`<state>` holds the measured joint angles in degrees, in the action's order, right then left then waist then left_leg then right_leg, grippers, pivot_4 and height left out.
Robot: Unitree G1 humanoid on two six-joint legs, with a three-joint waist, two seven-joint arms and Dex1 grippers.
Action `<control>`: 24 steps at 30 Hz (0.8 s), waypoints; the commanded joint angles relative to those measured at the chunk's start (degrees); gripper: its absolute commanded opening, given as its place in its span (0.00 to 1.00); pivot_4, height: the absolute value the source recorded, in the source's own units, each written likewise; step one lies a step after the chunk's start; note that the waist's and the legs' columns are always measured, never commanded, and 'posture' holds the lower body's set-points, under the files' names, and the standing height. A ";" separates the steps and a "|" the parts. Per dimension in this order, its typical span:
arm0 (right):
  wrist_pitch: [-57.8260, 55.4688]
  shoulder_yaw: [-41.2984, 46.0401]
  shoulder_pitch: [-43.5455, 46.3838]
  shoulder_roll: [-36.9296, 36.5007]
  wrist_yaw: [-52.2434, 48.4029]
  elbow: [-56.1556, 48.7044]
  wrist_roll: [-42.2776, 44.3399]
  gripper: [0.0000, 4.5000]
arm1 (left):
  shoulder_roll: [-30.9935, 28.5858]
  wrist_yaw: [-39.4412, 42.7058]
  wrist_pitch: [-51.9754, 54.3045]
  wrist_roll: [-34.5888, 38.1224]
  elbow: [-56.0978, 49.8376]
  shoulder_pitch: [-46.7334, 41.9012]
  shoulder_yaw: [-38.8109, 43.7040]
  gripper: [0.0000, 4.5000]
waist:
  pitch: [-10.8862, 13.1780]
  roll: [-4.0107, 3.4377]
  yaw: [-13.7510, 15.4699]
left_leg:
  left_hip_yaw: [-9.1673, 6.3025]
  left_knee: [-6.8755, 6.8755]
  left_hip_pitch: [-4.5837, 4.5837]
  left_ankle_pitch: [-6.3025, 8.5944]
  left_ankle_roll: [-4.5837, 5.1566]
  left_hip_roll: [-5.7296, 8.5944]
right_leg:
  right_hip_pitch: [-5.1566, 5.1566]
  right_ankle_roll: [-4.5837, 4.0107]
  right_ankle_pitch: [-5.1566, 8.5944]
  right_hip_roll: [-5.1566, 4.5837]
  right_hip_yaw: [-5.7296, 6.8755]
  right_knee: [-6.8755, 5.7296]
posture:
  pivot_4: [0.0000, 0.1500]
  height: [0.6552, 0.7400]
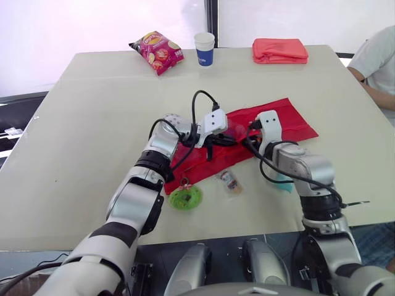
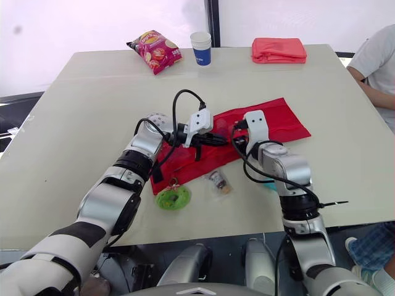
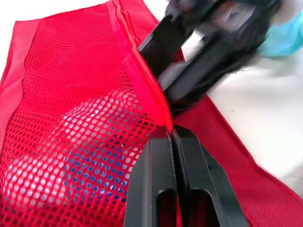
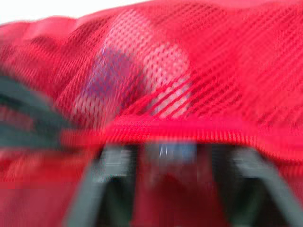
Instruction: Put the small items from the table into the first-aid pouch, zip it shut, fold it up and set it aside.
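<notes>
The red first-aid pouch point(image 1: 290, 120) lies spread open in the middle of the table. Through its mesh pocket point(image 3: 71, 94) a white and blue item point(image 3: 80, 161) shows inside. My left gripper point(image 3: 173, 135) is shut on the pouch's red zipper edge. My right gripper point(image 1: 247, 140) faces it from the other side, close by, fingers apart at the pocket's edge point(image 4: 189, 127); the wrist view is blurred. A green round item point(image 1: 186, 197), a small clear packet point(image 1: 229, 180) and a teal item point(image 1: 284, 183) lie on the table in front of the pouch.
At the far edge lie a chip bag point(image 1: 157, 52), a paper cup point(image 1: 204, 48) and a folded red cloth point(image 1: 279, 50). A person point(image 1: 378, 61) sits at the table's right side.
</notes>
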<state>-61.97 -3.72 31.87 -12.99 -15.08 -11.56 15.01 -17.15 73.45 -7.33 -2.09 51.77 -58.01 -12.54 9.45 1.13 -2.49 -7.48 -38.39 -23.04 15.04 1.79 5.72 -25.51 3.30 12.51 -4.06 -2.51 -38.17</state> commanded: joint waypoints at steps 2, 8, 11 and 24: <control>-4.57 2.18 -2.58 -9.04 -6.18 -14.03 4.31 0.62 | -0.97 -0.32 -1.86 -0.43 1.89 -1.67 0.33 0.00 | 0.00 0.00 0.11 | -0.01 0.00 0.00 0.00 0.00 0.00 | 0.01 0.00 0.00 0.00 0.02 0.01 | 1.00 1.00; -5.07 0.14 -5.26 -14.51 -8.59 -16.93 5.53 0.62 | -0.59 -0.24 -2.38 -0.58 2.80 -2.39 0.33 0.00 | 0.00 0.00 -0.05 | 0.01 0.02 0.02 0.00 0.01 -0.06 | 0.03 0.00 0.00 0.04 0.03 0.03 | 1.00 1.00; -4.99 -1.61 -5.02 -12.36 -8.15 -15.54 5.78 0.35 | -0.41 -0.05 -2.21 -0.54 2.42 -2.45 0.32 0.00 | 0.00 0.01 -0.02 | 0.02 0.02 0.01 0.00 0.01 -0.06 | 0.03 0.00 0.00 0.02 0.01 0.03 | 1.00 1.00; 12.23 -7.31 2.13 -4.48 -5.23 5.89 -2.64 0.01 | -0.03 0.85 -1.60 -0.38 0.17 -1.31 0.10 0.00 | 0.00 0.00 0.01 | 0.02 0.01 0.02 0.00 0.00 -0.02 | 0.02 0.00 0.00 0.01 0.00 0.01 | 1.00 1.00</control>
<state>-53.77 -10.95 32.29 -18.25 -20.67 -6.34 13.44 -17.06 73.97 -8.79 -3.07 54.38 -59.17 -12.56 9.44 1.13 -2.48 -7.47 -38.38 -23.03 15.04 1.78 5.69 -25.50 3.30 12.51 -4.03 -2.50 -38.15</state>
